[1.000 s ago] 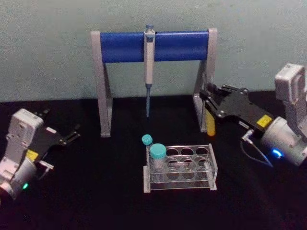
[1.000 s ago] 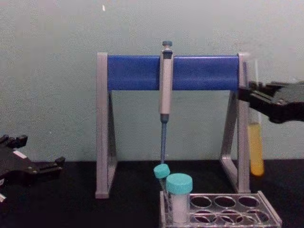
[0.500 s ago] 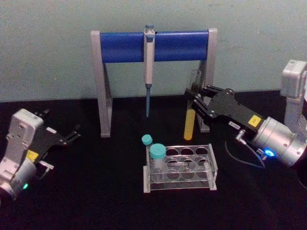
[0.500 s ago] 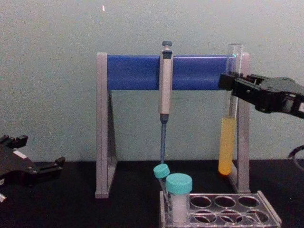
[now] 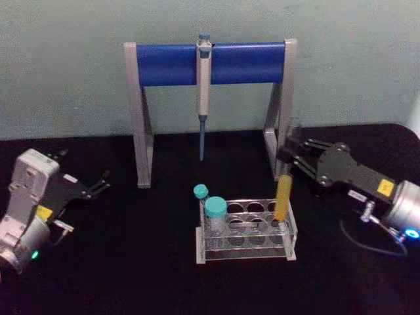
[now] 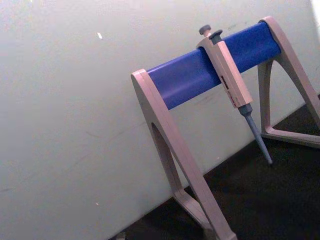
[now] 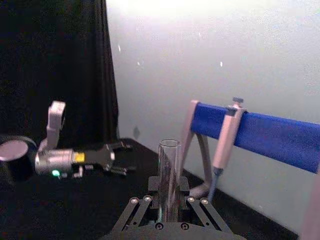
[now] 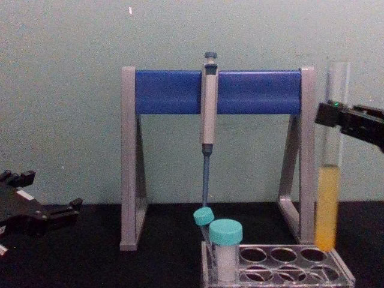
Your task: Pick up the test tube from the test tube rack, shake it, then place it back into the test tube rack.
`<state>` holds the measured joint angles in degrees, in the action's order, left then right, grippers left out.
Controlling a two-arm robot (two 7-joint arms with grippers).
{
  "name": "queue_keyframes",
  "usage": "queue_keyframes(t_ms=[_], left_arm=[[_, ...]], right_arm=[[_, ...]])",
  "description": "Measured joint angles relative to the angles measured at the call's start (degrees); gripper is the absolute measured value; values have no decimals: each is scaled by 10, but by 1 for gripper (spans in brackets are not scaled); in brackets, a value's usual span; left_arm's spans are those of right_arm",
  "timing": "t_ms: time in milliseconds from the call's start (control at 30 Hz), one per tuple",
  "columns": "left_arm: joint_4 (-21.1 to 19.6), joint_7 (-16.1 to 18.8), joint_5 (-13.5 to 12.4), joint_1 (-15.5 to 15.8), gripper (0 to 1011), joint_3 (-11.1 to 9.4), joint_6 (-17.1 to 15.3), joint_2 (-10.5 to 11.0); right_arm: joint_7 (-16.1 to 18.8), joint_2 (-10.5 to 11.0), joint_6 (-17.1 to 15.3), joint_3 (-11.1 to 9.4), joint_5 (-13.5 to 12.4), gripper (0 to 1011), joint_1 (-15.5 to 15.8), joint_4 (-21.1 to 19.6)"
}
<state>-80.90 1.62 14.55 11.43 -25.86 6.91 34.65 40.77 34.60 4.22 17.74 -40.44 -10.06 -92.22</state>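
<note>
The test tube [image 5: 283, 195], long clear glass with yellow liquid in its lower part, hangs upright with my right gripper [image 5: 293, 155] shut on its upper half. In the chest view the test tube [image 8: 327, 198] has its rounded bottom at the top of the test tube rack [image 8: 282, 266], over the right end holes. I cannot tell whether it has entered a hole. The clear test tube rack [image 5: 247, 231] stands mid-table. The right wrist view shows the test tube [image 7: 168, 175] rising between the fingers. My left gripper [image 5: 100, 185] rests open at the far left, also seen as the left gripper [image 8: 57, 211].
Two teal-capped tubes [image 5: 215, 209] stand in the rack's left end. Behind it is a grey-and-blue pipette stand [image 5: 210, 63] with a pipette [image 5: 203, 85] hanging from its bar. The stand's right leg [image 8: 306, 156] is close behind the held tube. The table is black.
My right gripper has carried the tube toward me, from in front of the stand's right leg to the rack's right end. The left arm has not moved.
</note>
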Motion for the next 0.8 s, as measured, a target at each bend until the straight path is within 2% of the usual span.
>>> queue_keyframes(t_ms=[67, 167, 333, 433, 567, 800], left_arm=[[0, 0, 0, 0, 1001, 0, 0, 0], [0, 0, 0, 0, 1001, 0, 0, 0], [0, 0, 0, 0, 1001, 0, 0, 0], [0, 0, 0, 0, 1001, 0, 0, 0], [0, 0, 0, 0, 1001, 0, 0, 0], [0, 0, 0, 0, 1001, 0, 0, 0]], right_arm=[[-9, 17, 1, -4, 6, 232, 10, -12], [-25, 29, 5, -9, 15, 232, 17, -21], [-54, 31, 12, -12, 34, 232, 16, -23], [-70, 22, 14, -8, 51, 232, 3, -14], [-87, 2, 11, 9, 85, 232, -29, 12], [-93, -36, 12, 29, 114, 232, -75, 59]])
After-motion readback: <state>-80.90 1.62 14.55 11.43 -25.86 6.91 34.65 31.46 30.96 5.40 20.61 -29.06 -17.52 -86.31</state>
